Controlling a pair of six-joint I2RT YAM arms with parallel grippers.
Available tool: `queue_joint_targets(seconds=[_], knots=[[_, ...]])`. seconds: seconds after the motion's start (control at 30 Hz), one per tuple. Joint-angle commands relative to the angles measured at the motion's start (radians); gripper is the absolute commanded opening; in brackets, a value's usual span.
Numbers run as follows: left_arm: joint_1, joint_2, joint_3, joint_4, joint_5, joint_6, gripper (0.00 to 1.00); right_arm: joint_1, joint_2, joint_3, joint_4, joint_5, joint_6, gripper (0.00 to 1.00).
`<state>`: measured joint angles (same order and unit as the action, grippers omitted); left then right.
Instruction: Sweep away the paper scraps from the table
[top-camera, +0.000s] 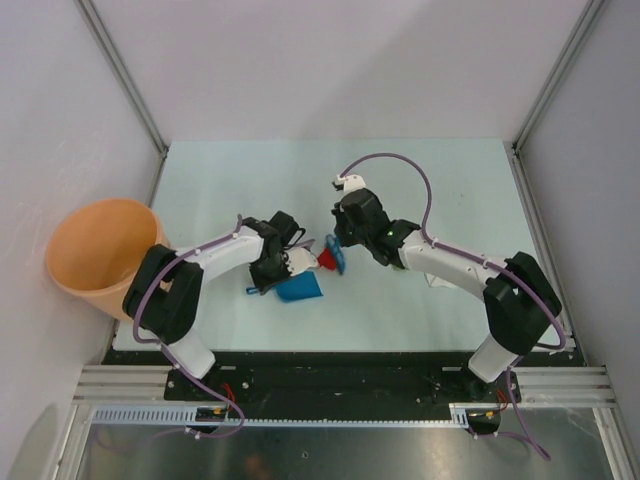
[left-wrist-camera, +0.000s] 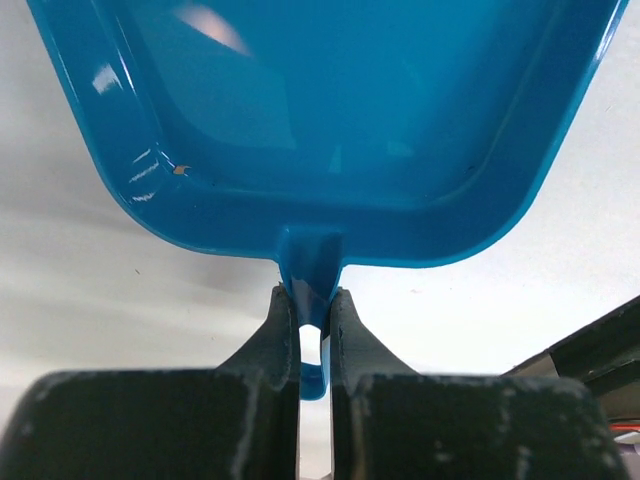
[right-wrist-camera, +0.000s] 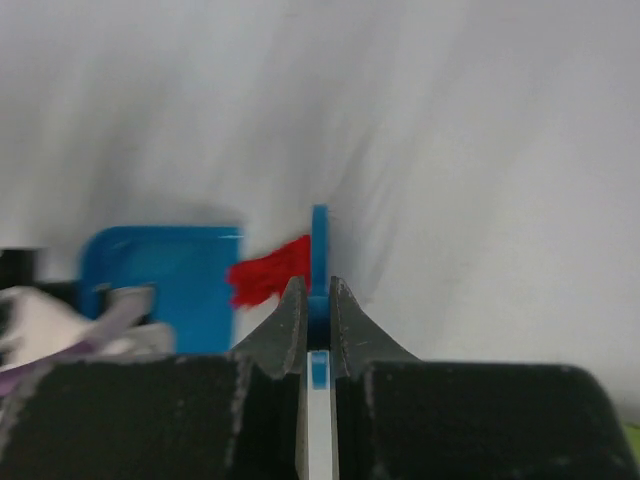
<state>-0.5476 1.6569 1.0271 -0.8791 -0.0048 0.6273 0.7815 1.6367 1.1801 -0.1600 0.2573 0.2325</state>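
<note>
My left gripper (top-camera: 288, 262) is shut on the handle of the blue dustpan (top-camera: 300, 288). In the left wrist view my gripper (left-wrist-camera: 313, 300) pinches the handle, and the dustpan (left-wrist-camera: 330, 110) looks empty. My right gripper (top-camera: 340, 245) is shut on the small blue hand brush (top-camera: 335, 256), a red scrap between it and the dustpan. In the right wrist view my gripper (right-wrist-camera: 318, 290) clamps the brush (right-wrist-camera: 319, 235) beside the dustpan (right-wrist-camera: 170, 280). A small white piece (top-camera: 437, 281), perhaps a paper scrap, shows under the right forearm on the mint-green table (top-camera: 430, 180). A bit of a green scrap shows under that arm too.
An orange bucket (top-camera: 100, 255) stands off the table's left edge. Grey walls and metal rails frame the table. The black rail strip (top-camera: 340, 372) runs along the near edge by the arm bases.
</note>
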Motion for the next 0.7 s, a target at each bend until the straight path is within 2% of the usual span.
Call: queue_joint_targets(seconds=[0.0,0.13,0.23,0.37,0.5,0.67], knots=[[0.021,0.01,0.056,0.025,0.049,-0.031,0.0,0.021,-0.041,0.01,0.111,-0.318,0.186,0.0],[0.08,0.012,0.093,0.052,0.127,-0.041,0.0,0.059,-0.113,0.012,0.114,-0.259,0.203,0.0],[0.101,-0.02,0.087,0.066,0.212,-0.012,0.0,0.058,-0.161,0.012,0.064,-0.144,0.177,0.0],[0.109,-0.086,0.059,0.08,0.374,0.028,0.0,0.061,-0.224,0.013,0.028,-0.047,0.125,0.0],[0.158,-0.179,0.054,0.091,0.544,0.032,0.0,0.062,-0.302,0.038,-0.024,0.124,0.058,0.0],[0.256,-0.252,0.108,0.091,0.621,-0.03,0.0,0.062,-0.5,0.081,-0.032,0.27,-0.036,0.0]])
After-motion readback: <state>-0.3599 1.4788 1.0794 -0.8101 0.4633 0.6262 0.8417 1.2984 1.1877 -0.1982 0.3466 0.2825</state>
